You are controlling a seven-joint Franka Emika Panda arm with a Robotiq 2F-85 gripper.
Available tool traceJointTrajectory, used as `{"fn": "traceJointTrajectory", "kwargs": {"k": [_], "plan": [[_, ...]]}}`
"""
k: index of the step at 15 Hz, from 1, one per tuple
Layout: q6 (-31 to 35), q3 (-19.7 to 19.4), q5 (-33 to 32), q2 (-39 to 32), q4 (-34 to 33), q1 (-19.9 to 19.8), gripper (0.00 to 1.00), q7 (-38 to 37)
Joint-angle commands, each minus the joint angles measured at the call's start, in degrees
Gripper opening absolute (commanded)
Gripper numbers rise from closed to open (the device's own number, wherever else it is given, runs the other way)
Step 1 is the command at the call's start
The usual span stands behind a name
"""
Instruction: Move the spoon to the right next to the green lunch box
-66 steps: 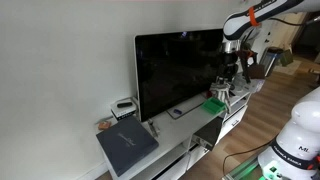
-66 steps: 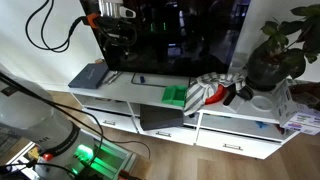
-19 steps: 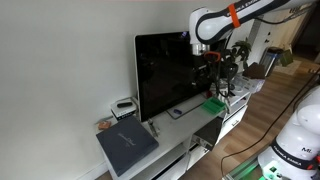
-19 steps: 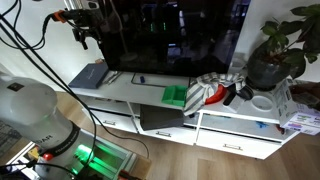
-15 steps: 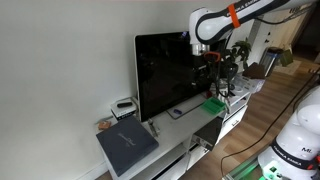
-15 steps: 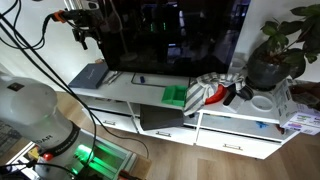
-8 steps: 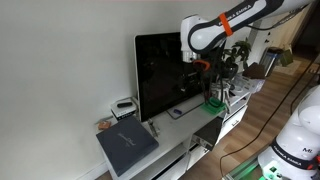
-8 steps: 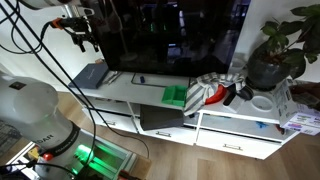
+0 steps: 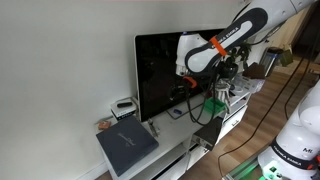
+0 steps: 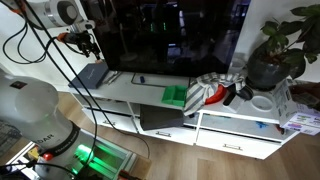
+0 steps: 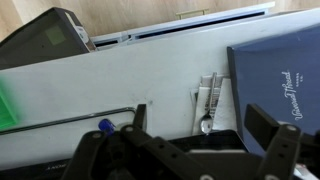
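Gripper point(image 11: 190, 150) spread wide, empty, above spoon point(image 11: 206, 108); green lunch box point(image 10: 175, 95) well apart.

Spoon point(image 11: 205, 110) in shelf point(image 11: 170, 60) gap between dark book point(image 11: 285, 80), black bar point(image 11: 60, 122).

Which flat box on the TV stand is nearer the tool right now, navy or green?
The navy box: it lies nearly under the tool, while the green lunch box sits well off to the side.

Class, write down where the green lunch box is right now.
In an exterior view, the green lunch box lies on the white cabinet below the TV screen, just picture-left of a grey-and-white cloth.
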State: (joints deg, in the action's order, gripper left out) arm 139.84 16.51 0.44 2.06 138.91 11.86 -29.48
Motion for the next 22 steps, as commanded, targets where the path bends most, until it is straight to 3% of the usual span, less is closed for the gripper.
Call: {"fn": "traceJointTrajectory", "kwargs": {"k": [1,4,5,12,15,22], "plan": [[9.58,-0.56,-2.17,-4.75,0.98,0.87,1.00,-3.00],[16.28,-2.20,-4.06,-10.45,0.04,1.30,1.00,-2.00],[12.78,-2.08,-1.73,-7.12,0.80,1.63,1.00,-0.86],[15.77,-3.17,-2.09,-10.65,0.13,2.21,1.00,-0.50],[15.96,-4.78,-4.66,-14.23,-3.61,3.60,1.00,-3.29],[14.38,-7.74,-4.03,-24.32,-12.52,8.67,1.00,-2.79]]}}
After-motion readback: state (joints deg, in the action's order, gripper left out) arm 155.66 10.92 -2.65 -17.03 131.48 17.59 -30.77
